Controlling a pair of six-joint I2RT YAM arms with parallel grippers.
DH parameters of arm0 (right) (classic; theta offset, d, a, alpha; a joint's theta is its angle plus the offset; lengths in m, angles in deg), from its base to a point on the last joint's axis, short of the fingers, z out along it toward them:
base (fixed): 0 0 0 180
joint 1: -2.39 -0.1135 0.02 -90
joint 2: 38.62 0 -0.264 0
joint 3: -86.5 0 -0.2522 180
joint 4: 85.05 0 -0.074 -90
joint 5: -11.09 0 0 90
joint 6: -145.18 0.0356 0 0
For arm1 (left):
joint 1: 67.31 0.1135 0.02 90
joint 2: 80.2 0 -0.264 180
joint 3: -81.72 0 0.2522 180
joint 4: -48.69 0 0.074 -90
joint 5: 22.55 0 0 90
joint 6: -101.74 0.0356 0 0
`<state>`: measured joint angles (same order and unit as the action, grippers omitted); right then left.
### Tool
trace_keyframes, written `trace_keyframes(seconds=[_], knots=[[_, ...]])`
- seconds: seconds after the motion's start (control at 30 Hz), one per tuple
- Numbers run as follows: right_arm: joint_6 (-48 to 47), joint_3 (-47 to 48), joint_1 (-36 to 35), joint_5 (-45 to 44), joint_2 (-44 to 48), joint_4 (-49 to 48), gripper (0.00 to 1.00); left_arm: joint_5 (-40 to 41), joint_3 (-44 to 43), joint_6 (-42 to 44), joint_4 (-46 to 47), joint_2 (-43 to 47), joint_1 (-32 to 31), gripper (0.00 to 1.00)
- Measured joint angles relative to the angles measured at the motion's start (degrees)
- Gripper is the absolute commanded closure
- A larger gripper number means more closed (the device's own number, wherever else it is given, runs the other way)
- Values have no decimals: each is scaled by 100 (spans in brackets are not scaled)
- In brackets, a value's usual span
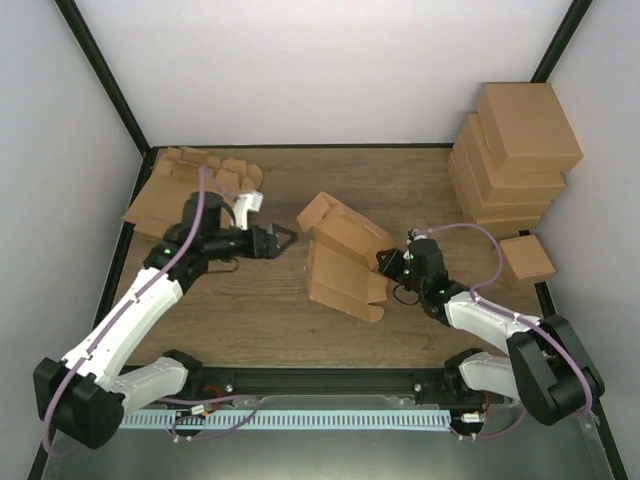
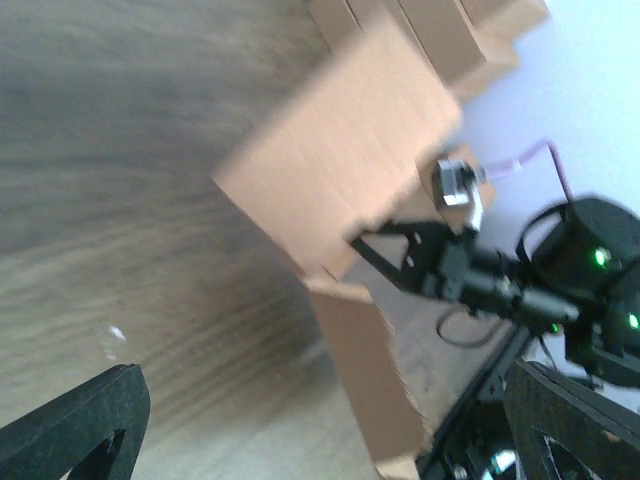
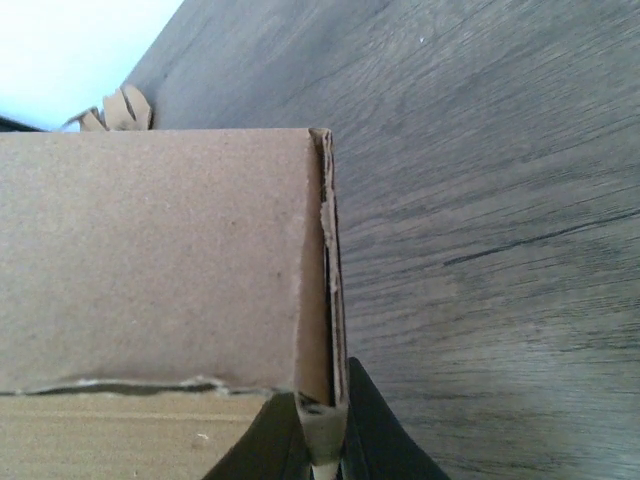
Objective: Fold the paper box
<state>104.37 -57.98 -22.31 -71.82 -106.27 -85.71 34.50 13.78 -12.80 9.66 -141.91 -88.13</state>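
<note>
The brown paper box (image 1: 345,262) lies partly folded in the middle of the wooden table, its flaps standing up. My left gripper (image 1: 288,240) hovers just left of the box, open and holding nothing. In the left wrist view its black fingers (image 2: 75,425) stand wide apart, with the box (image 2: 350,170) ahead of them. My right gripper (image 1: 385,262) is shut on the box's right wall. The right wrist view shows the doubled cardboard edge (image 3: 328,300) pinched between the jaws of that gripper (image 3: 325,425).
A stack of finished brown boxes (image 1: 515,160) stands at the back right, with a small box (image 1: 527,260) in front of it. Flat cardboard blanks (image 1: 175,195) lie at the back left. White walls enclose the table, and a black rail (image 1: 330,380) runs along the near edge.
</note>
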Motion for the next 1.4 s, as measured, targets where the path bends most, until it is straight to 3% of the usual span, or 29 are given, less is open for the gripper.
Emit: trace_keyframes(seconds=[0.1, 0.17, 0.3, 0.63, 0.77, 0.93, 1.0, 1.4], knots=[[317, -22, 4, -81, -44, -232, 99, 214, 96, -216, 42, 39, -780, 1], [413, -24, 4, -175, -42, -413, 99, 448, 133, -358, 42, 74, -1084, 10], [470, -22, 7, -413, 13, -518, 99, 951, 149, -555, 28, 28, -1329, 25], [474, -24, 15, -1040, 385, -358, 99, 1998, -382, -529, -144, -852, -2170, 40], [487, -24, 15, -1169, 411, -264, 99, 2549, -905, -505, -282, -1198, -2494, 38], [490, -26, 15, -1211, 411, -149, 99, 3067, -1012, -437, -431, -1327, -2717, 12], [490, -26, 15, -1217, 411, -140, 99, 3220, -1016, -376, -450, -1320, -2822, 12], [485, -42, 15, -1228, 433, -144, 99, 3895, -1333, -214, -855, -1530, -2946, 78]])
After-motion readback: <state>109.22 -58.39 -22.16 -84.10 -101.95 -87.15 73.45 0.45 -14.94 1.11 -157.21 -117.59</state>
